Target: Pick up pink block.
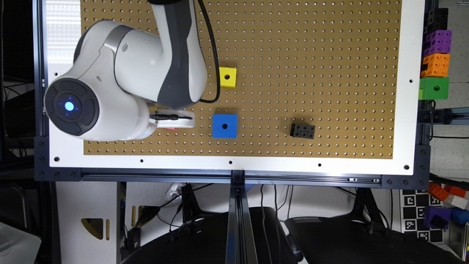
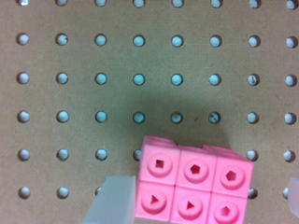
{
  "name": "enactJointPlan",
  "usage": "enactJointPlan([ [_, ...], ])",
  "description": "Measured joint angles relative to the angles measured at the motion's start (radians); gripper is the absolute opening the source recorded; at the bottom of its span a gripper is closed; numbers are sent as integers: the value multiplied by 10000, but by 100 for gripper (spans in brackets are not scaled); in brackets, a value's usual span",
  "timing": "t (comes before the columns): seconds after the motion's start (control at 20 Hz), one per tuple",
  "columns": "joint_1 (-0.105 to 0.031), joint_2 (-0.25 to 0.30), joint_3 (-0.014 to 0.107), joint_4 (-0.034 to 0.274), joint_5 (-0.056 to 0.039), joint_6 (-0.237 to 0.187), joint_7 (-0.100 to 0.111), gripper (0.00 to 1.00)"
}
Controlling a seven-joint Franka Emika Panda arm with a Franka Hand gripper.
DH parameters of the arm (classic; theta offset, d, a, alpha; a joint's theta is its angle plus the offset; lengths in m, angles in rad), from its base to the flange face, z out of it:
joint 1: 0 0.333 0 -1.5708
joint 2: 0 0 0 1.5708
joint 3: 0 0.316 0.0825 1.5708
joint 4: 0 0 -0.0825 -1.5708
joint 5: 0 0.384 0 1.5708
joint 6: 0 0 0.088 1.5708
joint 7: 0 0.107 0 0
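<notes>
Wrist view: pink block (image 2: 194, 189) lies on the brown pegboard (image 2: 140, 60), studded face up, six studs in a 2x3 grid, each with a small shaped recess (square, pentagons, triangles). It sits between the two fingers of the gripper (image 2: 201, 203). One pale finger (image 2: 112, 200) is against or just beside one short end of the block; the other finger shows as a sliver at the picture's edge, apart from the block's far end, with bare board between. Fingers spread, not pinching the block. Block sits off-centre in the gap, nearer the first finger.

Exterior view: arm (image 1: 121, 80) hangs over the board's part at the exterior view's left. The white gripper (image 1: 176, 123) points straight down, left of the blue cube (image 1: 224, 125); a thin pink edge of the block (image 1: 171, 128) peeks out beneath it. Yellow cube (image 1: 228, 77) lies beyond the blue one, black studded brick (image 1: 302, 130) well apart toward the exterior view's right
</notes>
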Motion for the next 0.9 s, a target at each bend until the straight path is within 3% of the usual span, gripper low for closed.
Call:
enactJointPlan([
  [0.35,-21,137,-7,1,0,65,0,100],
  [0.6,-22,606,-11,9,-1,577,0,100],
  [0.9,-23,618,-12,38,-1,588,0,100],
])
